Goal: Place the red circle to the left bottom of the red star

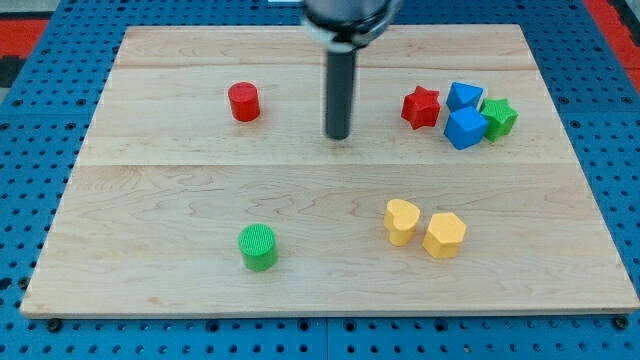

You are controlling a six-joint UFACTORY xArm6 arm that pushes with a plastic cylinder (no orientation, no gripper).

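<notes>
A straight, smooth, dark grey cylindrical rod with a matte finish and a faint lighter sheen down one side runs from a wider, rounded grey collar ringed by a thin pale band at the view's top down to my tip [339, 136], a flat, blunt end.

A pale wooden board [200, 200] of joined planks shows a smooth, matt finish with faint grain, resting on a blue perforated sheet [30, 150] that looks like painted metal or plastic. The red circle [243, 102], red star [421, 107], green cylinder [258, 247], two blue blocks [465, 128], green star [498, 117] and two yellow blocks [402, 221] look like matt moulded plastic; fine ridges mark the green cylinder's top. The dark rod above my tip [339, 136] has a smooth, dull black surface.
</notes>
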